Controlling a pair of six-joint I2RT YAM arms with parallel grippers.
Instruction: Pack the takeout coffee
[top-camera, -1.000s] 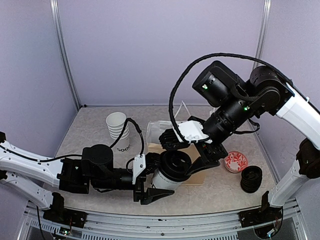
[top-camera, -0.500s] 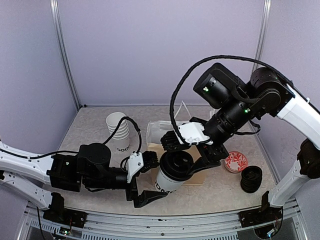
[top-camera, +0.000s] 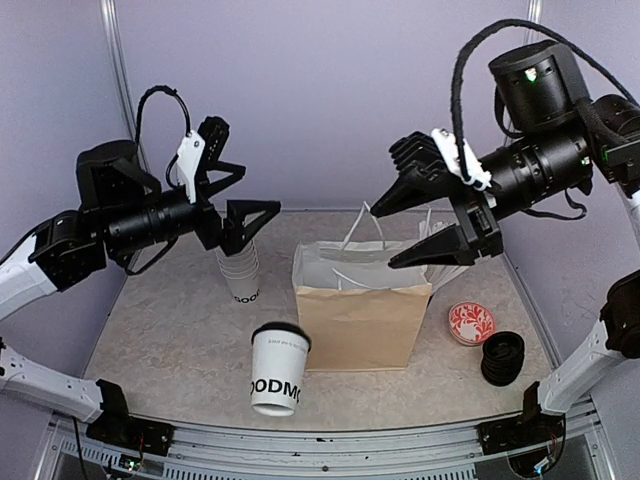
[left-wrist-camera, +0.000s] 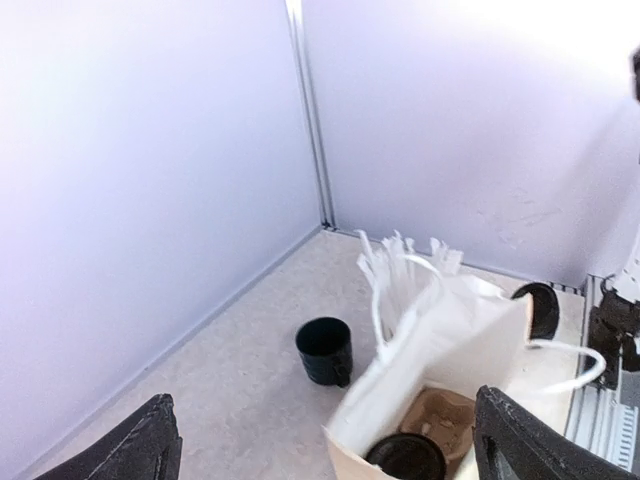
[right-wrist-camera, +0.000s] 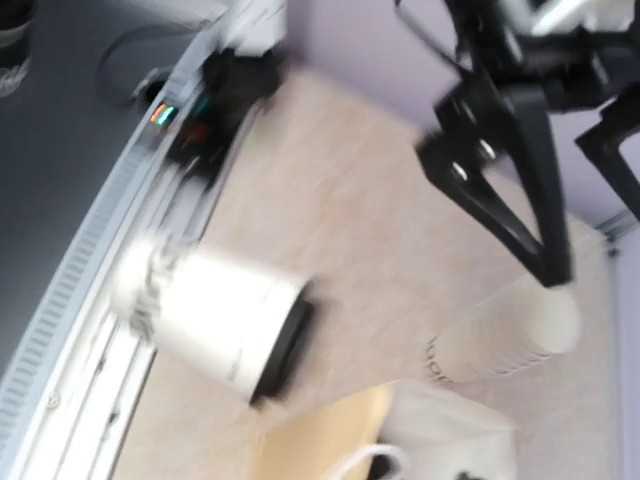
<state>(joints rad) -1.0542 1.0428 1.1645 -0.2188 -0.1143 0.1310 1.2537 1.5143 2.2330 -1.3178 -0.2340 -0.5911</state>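
Note:
One takeout coffee (top-camera: 278, 368), a white cup with black lettering and a black lid, is in the air in front of the brown paper bag (top-camera: 362, 315); it shows blurred in the right wrist view (right-wrist-camera: 215, 315). Inside the bag (left-wrist-camera: 440, 350) a second black lid (left-wrist-camera: 405, 457) sits in a brown tray (left-wrist-camera: 450, 415). My left gripper (top-camera: 255, 190) hangs open and empty high at the back left, above a stack of white cups (top-camera: 240, 270). My right gripper (top-camera: 385, 237) is open and empty above the bag's right side.
A black cup (left-wrist-camera: 325, 350) stands on the table beyond the bag. A red patterned dish (top-camera: 471, 323) and a stack of black lids (top-camera: 502, 357) lie right of the bag. Purple walls enclose the back and sides.
The left gripper let go of the cup and swung up to the back left. The right gripper lifted up. The cup now is in the air in front of the bag.

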